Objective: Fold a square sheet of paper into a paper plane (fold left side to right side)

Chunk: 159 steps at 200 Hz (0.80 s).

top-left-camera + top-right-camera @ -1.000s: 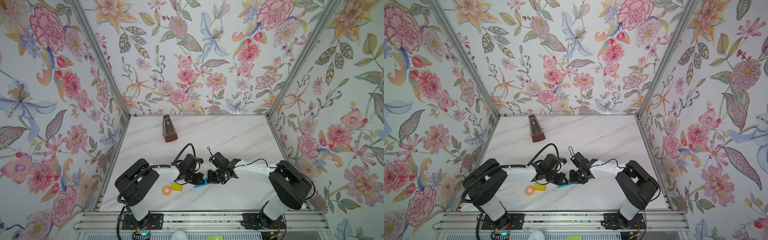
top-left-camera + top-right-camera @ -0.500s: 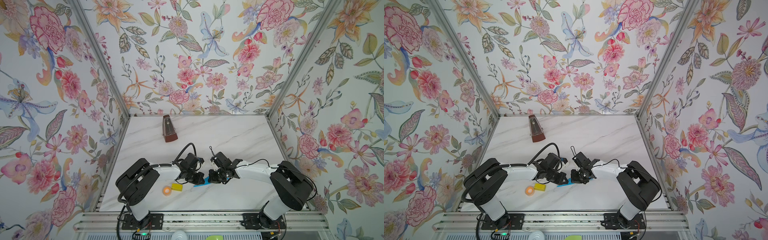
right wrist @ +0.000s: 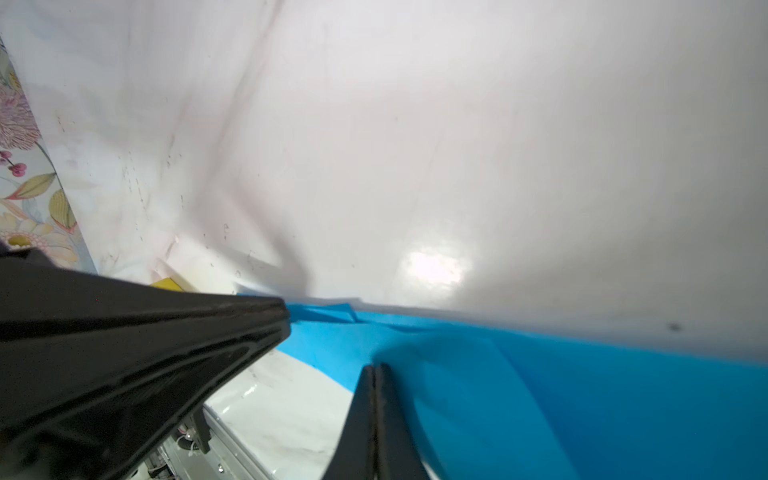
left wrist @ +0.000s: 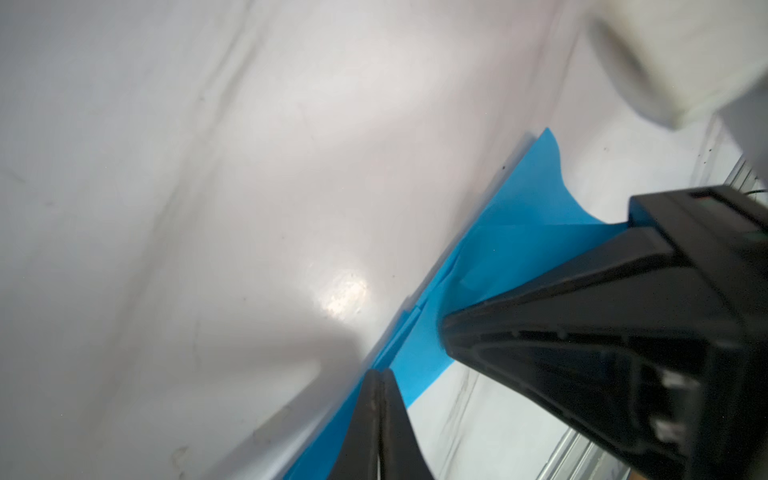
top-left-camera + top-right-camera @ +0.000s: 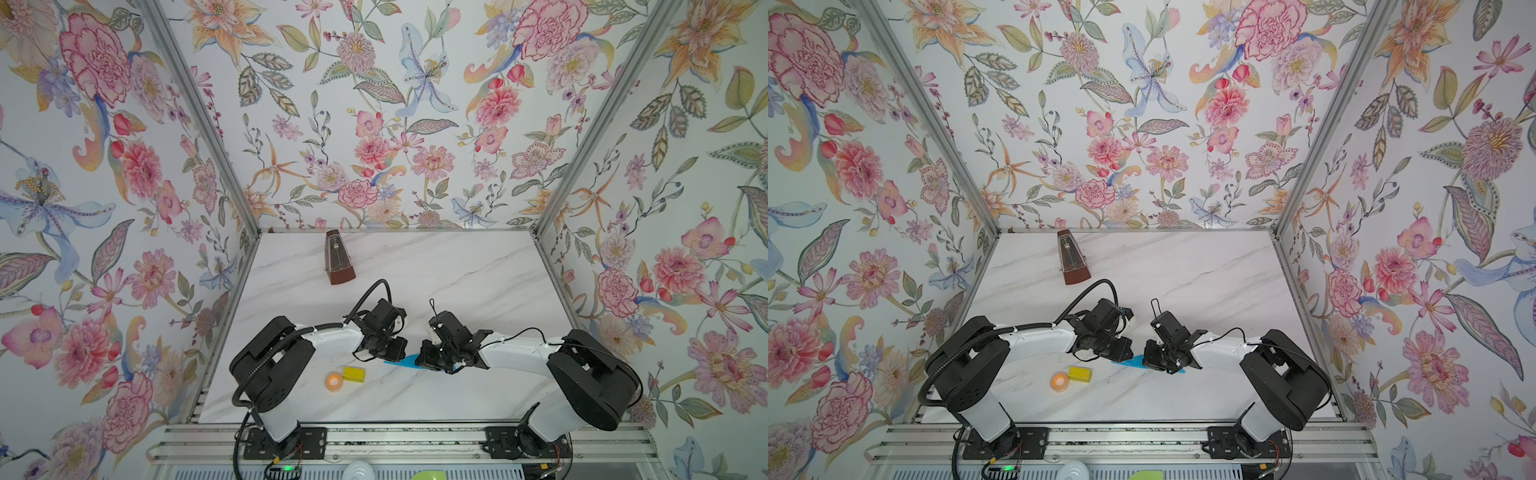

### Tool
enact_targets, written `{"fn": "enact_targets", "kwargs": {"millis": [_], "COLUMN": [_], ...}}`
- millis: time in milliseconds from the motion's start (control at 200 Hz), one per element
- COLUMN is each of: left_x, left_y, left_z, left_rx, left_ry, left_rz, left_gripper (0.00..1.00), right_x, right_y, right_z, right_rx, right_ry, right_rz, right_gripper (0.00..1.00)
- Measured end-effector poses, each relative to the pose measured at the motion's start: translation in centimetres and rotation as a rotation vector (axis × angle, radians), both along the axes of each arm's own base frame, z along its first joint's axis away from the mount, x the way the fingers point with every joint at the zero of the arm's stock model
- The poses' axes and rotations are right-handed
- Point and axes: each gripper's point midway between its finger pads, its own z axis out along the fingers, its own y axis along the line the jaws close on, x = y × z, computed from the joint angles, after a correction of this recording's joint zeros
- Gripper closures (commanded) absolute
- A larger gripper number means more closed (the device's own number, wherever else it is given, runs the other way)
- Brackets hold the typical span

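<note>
The square sheet of paper shows only as a narrow folded wedge of bright blue, the paper plane (image 5: pixel 398 360) (image 5: pixel 1126 363), lying flat near the table's front. My left gripper (image 5: pixel 402 355) (image 5: pixel 1130 352) is shut, and its tips (image 4: pixel 379 372) rest on the paper's pointed end (image 4: pixel 519 249). From the opposite side my right gripper (image 5: pixel 423 360) (image 5: pixel 1147 360) is shut too, with its tips (image 3: pixel 376 368) pressing on the blue surface (image 3: pixel 582 395). Neither has paper between its fingers. The two grippers nearly meet, and much of the paper lies hidden under the right one.
A yellow block (image 5: pixel 353 374) and an orange tape roll (image 5: pixel 333 381) sit just left of the paper, close to the left arm. A brown metronome (image 5: pixel 338 259) stands at the back left. Floral walls enclose the marble table (image 5: pixel 478 282) on three sides.
The right gripper has stayed in place over the paper. The left gripper and the paper have stayed almost where they were.
</note>
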Motion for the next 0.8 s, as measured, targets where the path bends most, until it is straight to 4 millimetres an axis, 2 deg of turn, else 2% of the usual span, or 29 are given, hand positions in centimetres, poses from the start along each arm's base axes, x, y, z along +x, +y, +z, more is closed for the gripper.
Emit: {"fn": "enact_targets", "kwargs": {"millis": [140,245,425,595,796], "left_x": [-0.2,-0.6,-1.1,-1.6,-1.9], "left_y": [-1.0,-1.9,-2.6,-1.5,-0.8], "left_z": [1.9,2.0,0.8,-0.8,-1.4], "left_rx": [-0.027,-0.042,-0.045,-0.004,0.012], "left_ry": [-0.037,-0.040,-0.010,0.015,0.009], "left_rz": [0.018,0.031,0.057,0.082,0.090], "left_gripper": [0.92,0.92,0.94,0.95,0.96], "right_x": [0.1,0.1,0.2,0.2,0.2], "right_y": [0.2,0.3,0.3,0.3,0.3], "right_z": [0.0,0.0,0.0,0.0,0.0], "right_rx": [0.019,0.025,0.026,0.026,0.026], "right_ry": [0.007,0.006,0.007,0.007,0.007], "right_rz": [-0.027,-0.037,-0.043,-0.043,-0.043], "right_gripper": [0.95,0.95,0.95,0.95,0.96]}}
